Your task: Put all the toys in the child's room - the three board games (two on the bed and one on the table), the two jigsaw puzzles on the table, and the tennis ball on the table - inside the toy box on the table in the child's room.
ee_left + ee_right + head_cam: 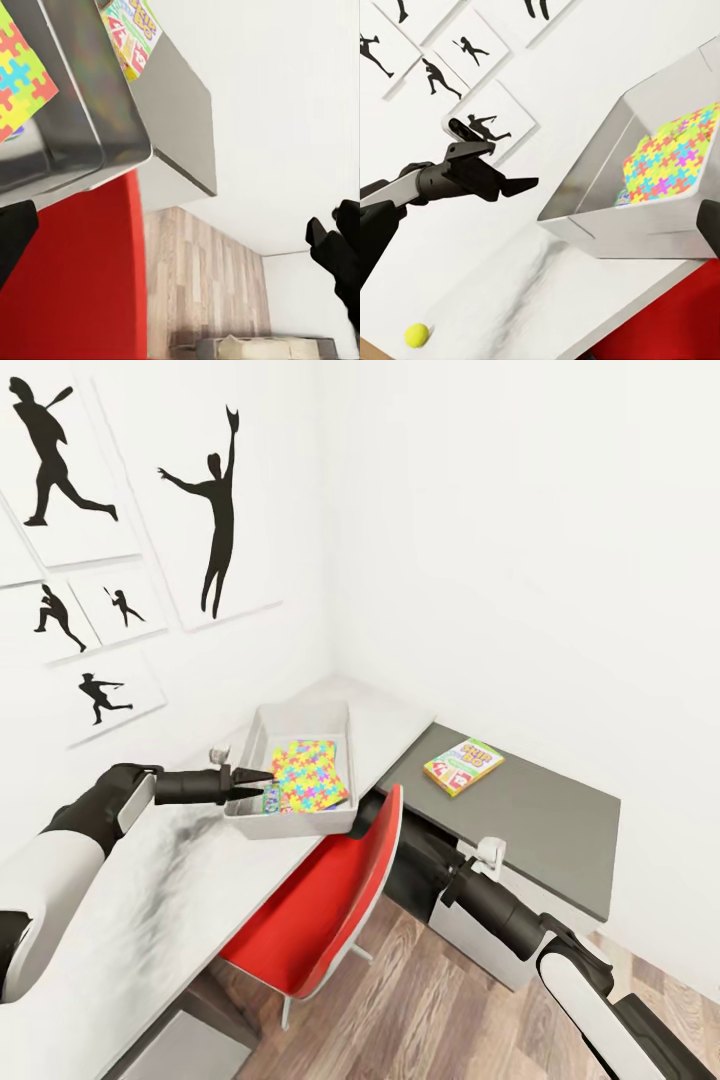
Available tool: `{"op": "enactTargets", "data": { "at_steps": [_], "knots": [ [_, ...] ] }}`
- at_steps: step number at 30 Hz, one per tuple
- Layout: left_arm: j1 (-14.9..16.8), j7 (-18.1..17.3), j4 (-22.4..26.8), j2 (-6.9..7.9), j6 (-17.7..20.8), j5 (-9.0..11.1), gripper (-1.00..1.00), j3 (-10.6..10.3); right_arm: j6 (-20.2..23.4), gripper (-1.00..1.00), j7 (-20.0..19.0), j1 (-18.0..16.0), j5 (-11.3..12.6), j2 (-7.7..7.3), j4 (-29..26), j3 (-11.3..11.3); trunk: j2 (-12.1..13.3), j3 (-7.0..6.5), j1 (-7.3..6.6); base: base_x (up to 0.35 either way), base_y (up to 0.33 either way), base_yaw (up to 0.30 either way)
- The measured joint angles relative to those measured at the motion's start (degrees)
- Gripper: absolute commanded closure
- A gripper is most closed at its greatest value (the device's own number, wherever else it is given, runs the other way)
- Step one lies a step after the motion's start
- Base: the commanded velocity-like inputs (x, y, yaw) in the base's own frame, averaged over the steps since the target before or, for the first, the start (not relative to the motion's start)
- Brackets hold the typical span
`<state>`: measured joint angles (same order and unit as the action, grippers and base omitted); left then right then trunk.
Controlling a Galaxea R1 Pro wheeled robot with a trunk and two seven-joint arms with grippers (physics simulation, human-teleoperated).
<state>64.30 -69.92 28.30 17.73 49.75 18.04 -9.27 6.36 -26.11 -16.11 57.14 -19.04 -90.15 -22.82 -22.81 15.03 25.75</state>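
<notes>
The light grey toy box (pixel 262 732) stands on the pale table (pixel 180 880) near the wall corner. A multicoloured jigsaw puzzle (pixel 310 772) lies inside it, with the edge of a blue board game (pixel 270 798) showing under it. A yellow-green board game (pixel 463 765) lies on the lower dark-grey cabinet top (pixel 540 820). My left gripper (pixel 258 778) is open and empty just outside the box's near wall (pixel 82 127). The right gripper (pixel 542 225) is open and empty below the table edge, behind the chair. A tennis ball (pixel 416 334) rests on the table, well short of the box (pixel 615 225).
A red chair (pixel 320 910) is pushed in at the table's edge, between my arms. Black athlete-silhouette posters (pixel 215 510) hang on the white wall to the left. Wood-plank floor (pixel 420 1000) lies in front of the cabinet.
</notes>
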Motion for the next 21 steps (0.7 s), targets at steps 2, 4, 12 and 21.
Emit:
{"op": "enactTargets", "data": {
  "at_steps": [2, 4, 12, 21],
  "knots": [
    [0.0, -0.7, 0.0, 0.01, -0.1, 0.0, -1.00, 0.0, 0.0, -1.00, 0.0, 0.0, 0.0, 0.00, 0.0, 0.0, 0.0, -0.09, 0.00, -0.004, 0.001, -0.152],
    [-0.1, -1.4, 0.0, 0.02, -0.2, -0.1, -1.00, 0.1, 0.0, -1.00, 0.0, 0.0, 0.0, 0.00, 0.0, 0.0, 0.0, -0.20, 0.00, -0.002, 0.001, -0.170],
    [-0.4, -2.6, 0.0, 0.04, -0.4, 0.0, -1.00, 0.2, 0.0, -1.00, 0.0, 0.0, 0.0, -0.02, 0.0, 0.0, 0.0, -0.72, 0.00, -0.001, 0.000, -0.195],
    [-1.0, -4.6, -0.1, 0.05, -0.5, -0.1, -1.00, 0.2, 0.0, -1.00, 0.0, 0.0, 0.0, 0.00, 0.0, 0.0, 0.0, -1.20, 0.00, 0.000, 0.000, -0.137]
  ]
}}
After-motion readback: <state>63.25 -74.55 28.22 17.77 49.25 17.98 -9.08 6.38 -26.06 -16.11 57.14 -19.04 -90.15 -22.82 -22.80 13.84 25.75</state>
